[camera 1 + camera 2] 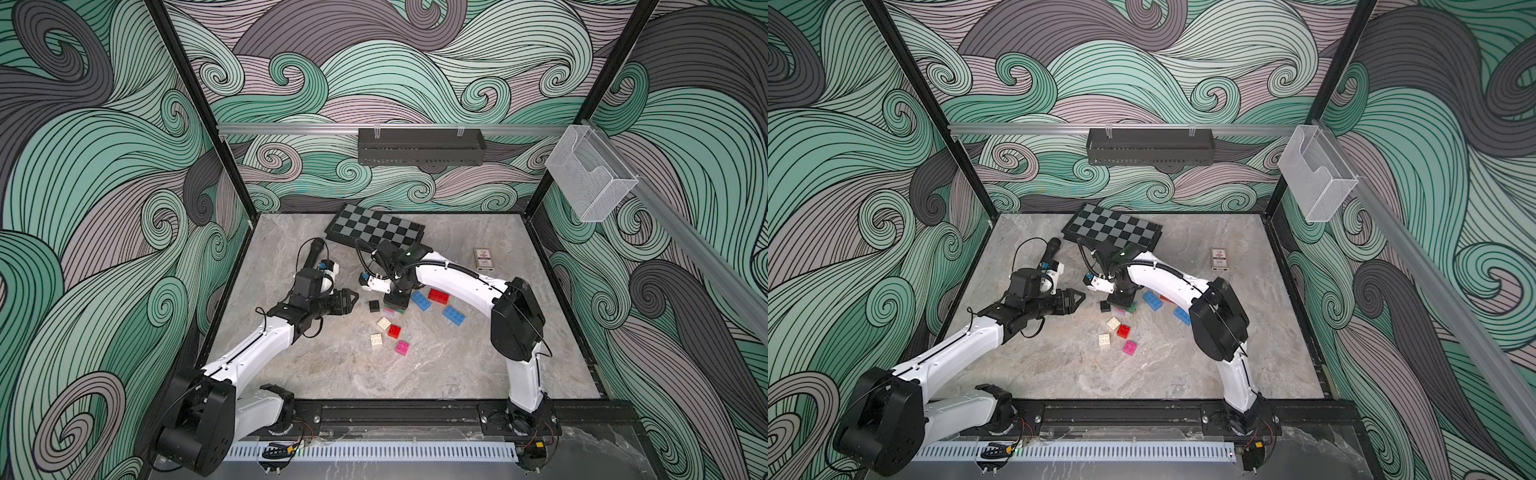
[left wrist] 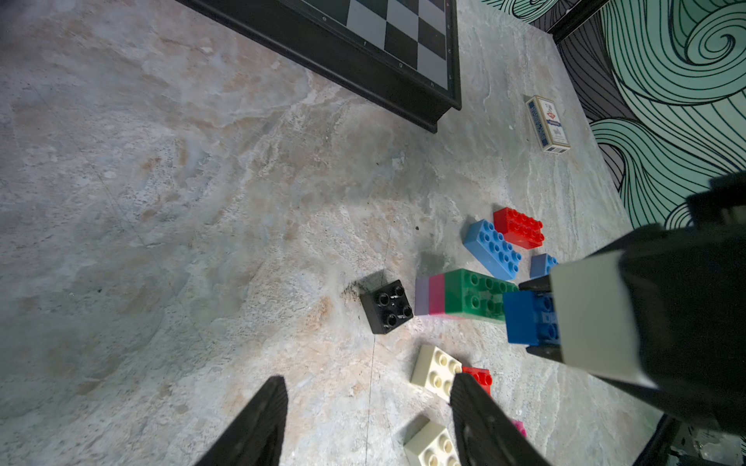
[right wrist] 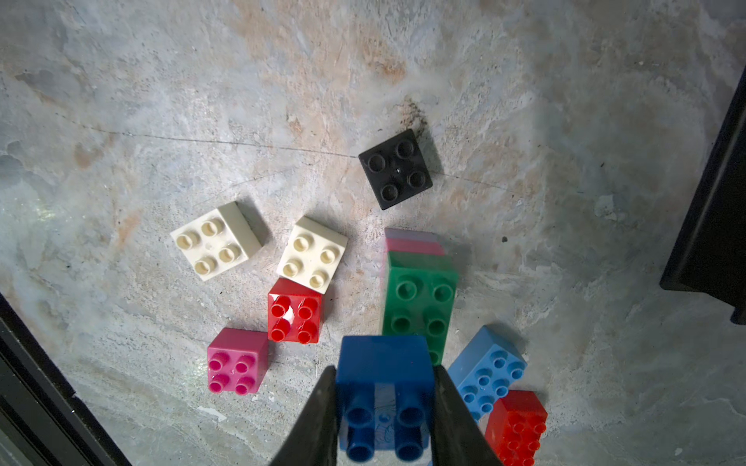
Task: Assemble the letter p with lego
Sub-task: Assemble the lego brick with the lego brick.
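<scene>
The right gripper (image 3: 384,373) clamps a glossy dark-blue square brick (image 3: 383,403) (four round studs) at the green oblong brick (image 3: 420,306). The left gripper (image 2: 368,379) gapes empty.

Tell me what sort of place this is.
Probably a robot lab test cell, not a home: a left arm and right arm mounted at the front of a tabletop, black frame posts holding wave-printed wall panels, and loose lego plus a chessboard as props.

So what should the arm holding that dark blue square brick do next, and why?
Probably press straight down: the right gripper is shut on the dark blue square plastic brick, which is over one end of the green oblong studded brick.
</scene>
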Motion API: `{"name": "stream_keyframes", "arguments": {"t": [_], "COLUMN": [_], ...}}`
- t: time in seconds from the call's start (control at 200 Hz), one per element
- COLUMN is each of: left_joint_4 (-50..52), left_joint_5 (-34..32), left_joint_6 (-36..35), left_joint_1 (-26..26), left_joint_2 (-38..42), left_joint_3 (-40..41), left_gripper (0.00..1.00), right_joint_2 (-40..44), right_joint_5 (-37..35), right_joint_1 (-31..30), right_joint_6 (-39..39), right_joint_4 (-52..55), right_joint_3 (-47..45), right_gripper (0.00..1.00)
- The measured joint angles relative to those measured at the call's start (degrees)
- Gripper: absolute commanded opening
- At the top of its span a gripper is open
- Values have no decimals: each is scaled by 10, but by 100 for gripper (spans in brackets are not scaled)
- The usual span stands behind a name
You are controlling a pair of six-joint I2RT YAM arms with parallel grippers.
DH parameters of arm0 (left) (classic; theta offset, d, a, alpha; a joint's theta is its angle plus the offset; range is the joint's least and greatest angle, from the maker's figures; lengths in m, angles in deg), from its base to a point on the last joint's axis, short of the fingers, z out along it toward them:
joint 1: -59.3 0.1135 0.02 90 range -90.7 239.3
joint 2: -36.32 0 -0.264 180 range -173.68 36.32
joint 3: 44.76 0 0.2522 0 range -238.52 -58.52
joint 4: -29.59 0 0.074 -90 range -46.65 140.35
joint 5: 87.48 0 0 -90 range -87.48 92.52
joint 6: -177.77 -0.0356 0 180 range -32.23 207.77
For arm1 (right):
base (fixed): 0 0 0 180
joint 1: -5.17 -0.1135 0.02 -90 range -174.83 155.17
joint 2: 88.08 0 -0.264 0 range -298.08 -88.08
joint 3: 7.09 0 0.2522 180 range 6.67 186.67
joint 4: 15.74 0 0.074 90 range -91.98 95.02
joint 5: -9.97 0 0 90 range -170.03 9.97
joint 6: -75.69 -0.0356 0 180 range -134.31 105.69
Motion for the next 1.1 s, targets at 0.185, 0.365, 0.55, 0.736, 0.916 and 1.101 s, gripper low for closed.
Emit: {"name": "stream_keyframes", "arguments": {"t": [0.185, 0.365, 0.55, 0.736, 0.916, 1.101], "left_joint_4": [-2, -4, -4, -4, -4, -4], "left_joint_5": [0, 0, 0, 0, 0, 0], "left_joint_6": [0, 0, 0, 0, 0, 0], "left_joint_1": [0, 0, 0, 0, 0, 0], "left_joint_2": [0, 0, 0, 0, 0, 0], "left_joint_3": [4, 5, 5, 5, 5, 5], "left_gripper": [65, 65, 65, 65, 65, 65], "right_joint_2": [-20, -44, -50, -56, -57, -57], "right_joint_5": [-2, -12, -26, -33, -33, -32], "right_joint_1": [0, 0, 1, 1, 1, 1], "right_joint_6": [1, -4, -16, -26, -33, -41], "right_joint_4": [3, 4, 4, 4, 4, 4], "right_joint_3": [24, 35, 50, 53, 53, 53], "right_gripper": [15, 15, 15, 15, 15, 15]}}
